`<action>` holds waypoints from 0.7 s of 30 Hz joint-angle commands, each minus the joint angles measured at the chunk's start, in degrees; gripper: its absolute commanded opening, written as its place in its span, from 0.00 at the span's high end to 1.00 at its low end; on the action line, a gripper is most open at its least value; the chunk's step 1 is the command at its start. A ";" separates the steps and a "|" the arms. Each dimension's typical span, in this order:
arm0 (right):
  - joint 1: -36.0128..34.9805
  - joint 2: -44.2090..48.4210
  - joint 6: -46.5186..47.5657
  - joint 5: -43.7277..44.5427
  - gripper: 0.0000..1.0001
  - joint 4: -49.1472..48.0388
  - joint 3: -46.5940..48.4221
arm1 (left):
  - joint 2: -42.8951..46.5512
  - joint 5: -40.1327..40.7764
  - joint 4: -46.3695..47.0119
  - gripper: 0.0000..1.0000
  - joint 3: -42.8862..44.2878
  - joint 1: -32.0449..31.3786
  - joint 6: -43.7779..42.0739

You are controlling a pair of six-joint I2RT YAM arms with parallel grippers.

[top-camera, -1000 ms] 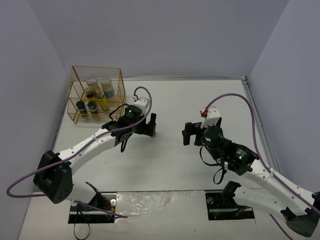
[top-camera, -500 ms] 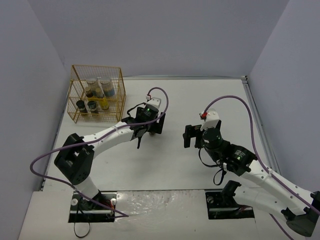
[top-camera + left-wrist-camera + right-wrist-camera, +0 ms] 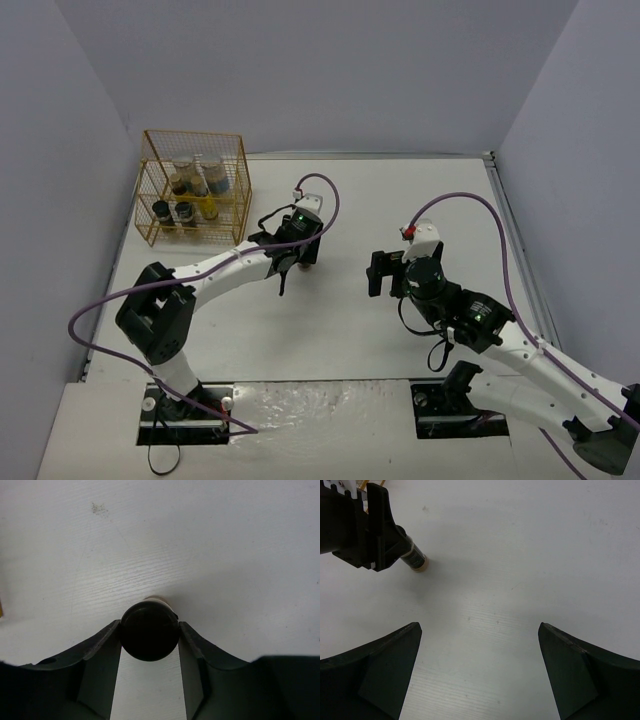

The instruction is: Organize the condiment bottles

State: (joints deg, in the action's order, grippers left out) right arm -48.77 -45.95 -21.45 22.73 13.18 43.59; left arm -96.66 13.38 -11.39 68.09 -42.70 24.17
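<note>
The left fingers [image 3: 100, 655] are closed on the black lid of 1 slim bottle [image 3: 149, 632], an inner face pressed to each side of the lid with no gap showing. That bottle is out on the open desk [image 3: 240, 555], well apart from the gold rack [image 3: 195, 232] in the far left corner. The other bottles [image 3: 200, 180] sit there on 2 shelves, too small to count surely. In the right wrist view the bottle's pale base is at or just above the desk, and I cannot tell which. The right fingers [image 3: 380, 660] are spread wide, hold nothing and hang over bare desk to the right of the bottle.

The main risk, as I judge it, is the grip itself. Flat fingers hold a round lid high up, so the body below could swing or twist during a carry, and a smooth lid could slip free. At the rack, a tilted bottle might catch a wire or knock over those already shelved. If it is set down off level it could topple, being slim
</note>
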 commanded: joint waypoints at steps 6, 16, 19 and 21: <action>0.26 -0.25 -0.68 1.23 0.00 -2.11 0.77 | 9.79 3.83 -5.16 0.83 3.62 -0.27 -0.15; 0.26 -2.23 -0.44 1.09 0.00 -2.11 1.41 | 22.66 2.66 -17.22 0.84 8.54 11.23 -3.84; 0.26 -2.56 -0.43 1.12 0.00 -2.14 1.58 | 24.42 1.35 -19.20 0.84 10.99 18.20 -5.67; 0.26 -2.49 -0.43 1.18 0.00 -2.12 1.58 | 24.82 0.30 -19.62 0.84 12.34 21.21 -6.76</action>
State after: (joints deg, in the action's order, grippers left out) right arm -48.77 -47.99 -21.61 22.72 13.23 43.59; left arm -73.72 14.96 -28.78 76.19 -26.65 20.79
